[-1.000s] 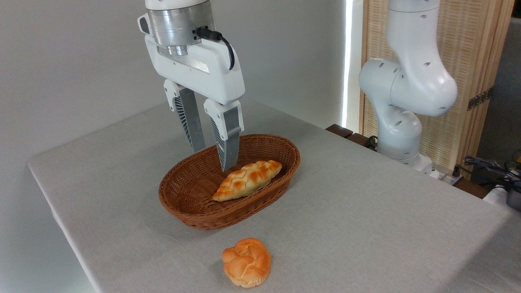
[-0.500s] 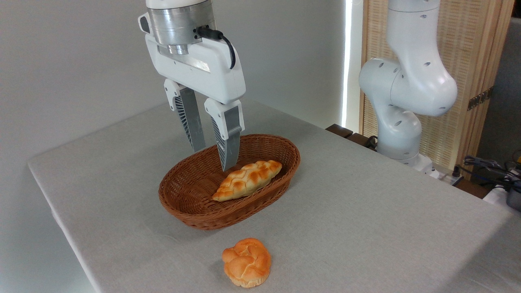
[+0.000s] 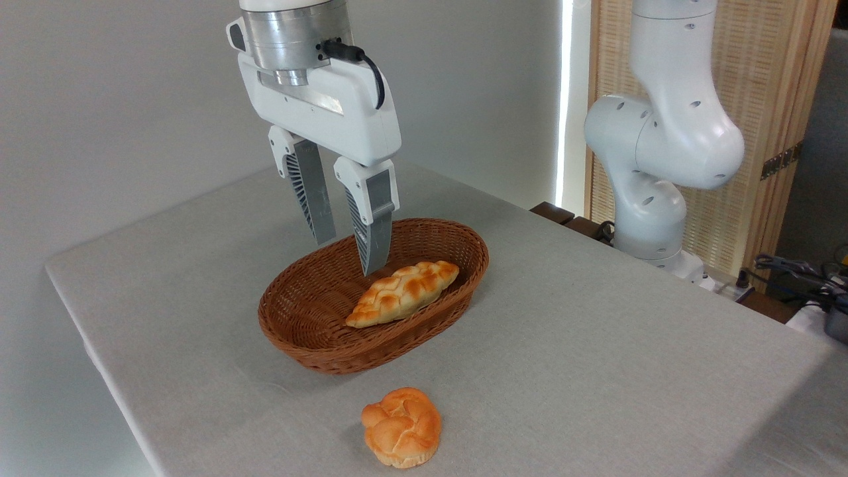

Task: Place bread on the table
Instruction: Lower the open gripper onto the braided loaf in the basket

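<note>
Wicker, brown, oval: one basket (image 3: 311,331), standing a little left of the frame's centre on the table (image 3: 596,344). Its raised wall keeps the contents from rolling out, and it also means anything inside has to be lifted up and over the rim, not slid.

Bread (image 3: 402,292): one braided loaf, golden with toasted patches, lying inside the basket toward its right half. One pointed end rests near the front wall, the other rises toward the far right rim, so the loaf leans slightly along the basket's curve. Not yet on the cloth; task judged to be at its approach stage.

Gripper (image 3: 350,257): white body, two grey ribbed fingers pointing down, hanging above the basket's rear left part, up and to the left of the loaf. Fingers stand apart fully open with nothing between them. No contact with the loaf or the wicker is visible, and the nearer fingertip is still well above the loaf. The gap looks suited to closing across the loaf's narrow width, not its length.

Bun (image 3: 401,427): one round knotted orange piece, on the cloth at lower centre, well apart from the basket; it leaves bare cloth on either side for setting the loaf down.

Arm (image 3: 662,132): white jointed base and links at upper right, beyond the table's far edge.
</note>
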